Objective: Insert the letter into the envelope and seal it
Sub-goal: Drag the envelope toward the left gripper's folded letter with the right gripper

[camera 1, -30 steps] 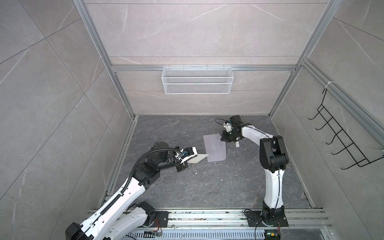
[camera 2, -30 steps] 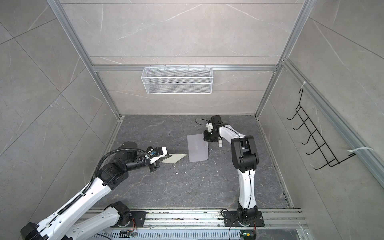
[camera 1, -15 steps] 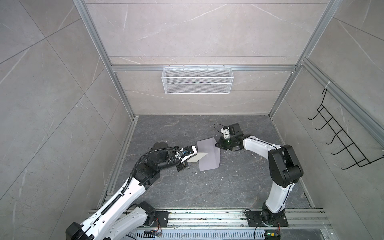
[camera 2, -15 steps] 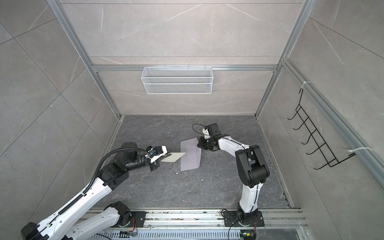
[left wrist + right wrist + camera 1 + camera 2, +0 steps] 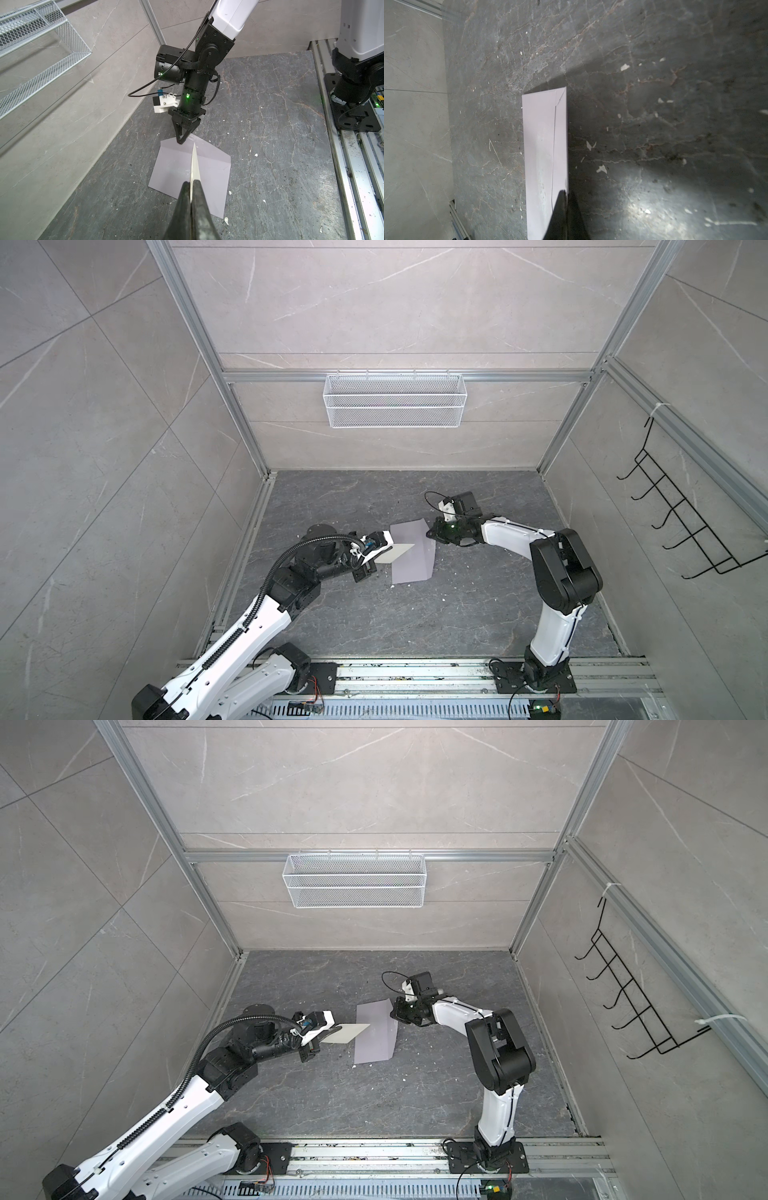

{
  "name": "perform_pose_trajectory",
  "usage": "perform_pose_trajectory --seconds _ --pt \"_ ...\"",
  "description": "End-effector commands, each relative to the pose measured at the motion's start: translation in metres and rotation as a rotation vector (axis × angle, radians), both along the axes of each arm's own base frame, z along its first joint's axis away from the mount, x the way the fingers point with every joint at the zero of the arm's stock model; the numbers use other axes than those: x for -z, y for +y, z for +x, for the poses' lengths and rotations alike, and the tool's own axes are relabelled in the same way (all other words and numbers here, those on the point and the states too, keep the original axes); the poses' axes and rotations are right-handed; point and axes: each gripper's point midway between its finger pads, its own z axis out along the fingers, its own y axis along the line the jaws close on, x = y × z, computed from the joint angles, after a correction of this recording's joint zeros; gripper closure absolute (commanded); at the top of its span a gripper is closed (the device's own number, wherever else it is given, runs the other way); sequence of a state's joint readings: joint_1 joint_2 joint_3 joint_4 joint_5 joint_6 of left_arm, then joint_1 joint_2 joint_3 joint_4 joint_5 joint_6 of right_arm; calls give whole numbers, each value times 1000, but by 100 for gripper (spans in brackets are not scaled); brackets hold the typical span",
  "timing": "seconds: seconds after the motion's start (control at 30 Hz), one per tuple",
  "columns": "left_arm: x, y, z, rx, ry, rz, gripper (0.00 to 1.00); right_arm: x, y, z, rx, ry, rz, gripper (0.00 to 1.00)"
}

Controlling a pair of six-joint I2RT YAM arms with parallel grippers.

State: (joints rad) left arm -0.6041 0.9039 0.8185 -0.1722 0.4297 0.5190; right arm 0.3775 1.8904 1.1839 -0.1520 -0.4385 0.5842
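Observation:
The pale lavender-grey envelope [image 5: 415, 562] [image 5: 374, 1042] lies on the dark floor, its pointed flap turned toward my right arm. My right gripper [image 5: 430, 534] [image 5: 392, 1014] [image 5: 566, 193] is shut on the edge of that flap. In the right wrist view the envelope [image 5: 542, 145] stretches away from the fingers. The letter [image 5: 395, 558] [image 5: 347, 1033] shows as a pale cream sheet, seen edge-on in the left wrist view [image 5: 195, 166]. My left gripper [image 5: 380, 556] [image 5: 191, 184] is shut on it. Its free corner hangs over the envelope [image 5: 176, 172], just short of the right gripper [image 5: 180, 141].
A white wire basket [image 5: 395, 406] hangs on the back wall and a black hook rack [image 5: 681, 531] on the right wall. Metal rails [image 5: 415, 672] run along the front edge. Small white flecks [image 5: 256, 154] dot the floor around the envelope.
My right arm has pulled the envelope forward and to the left, so it now lies under the letter's free corner. The left arm and the letter have barely moved.

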Motion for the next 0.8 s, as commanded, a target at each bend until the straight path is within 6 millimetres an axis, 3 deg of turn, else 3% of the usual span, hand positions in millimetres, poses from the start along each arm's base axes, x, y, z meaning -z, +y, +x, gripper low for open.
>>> perform_pose_trajectory --seconds 0.0,0.23,0.4,0.5,0.63,0.77 --pt "-13 2 3 -19 -39 -36 100 2 5 4 -9 0 5 90" --pt "-15 2 3 -24 -40 -41 100 -7 0 3 -23 -38 -30 49" --pt "-22 7 11 -88 -20 -81 100 -33 -12 -1 -15 -143 -66 36" --pt "-30 11 19 -160 19 -128 100 -63 -15 -6 -13 -254 -35 30" --pt "-56 18 30 -286 160 -291 100 -106 -16 -18 -15 -400 42 17" --pt "-79 28 39 -394 282 -484 100 -145 -10 -33 -3 -519 217 10"
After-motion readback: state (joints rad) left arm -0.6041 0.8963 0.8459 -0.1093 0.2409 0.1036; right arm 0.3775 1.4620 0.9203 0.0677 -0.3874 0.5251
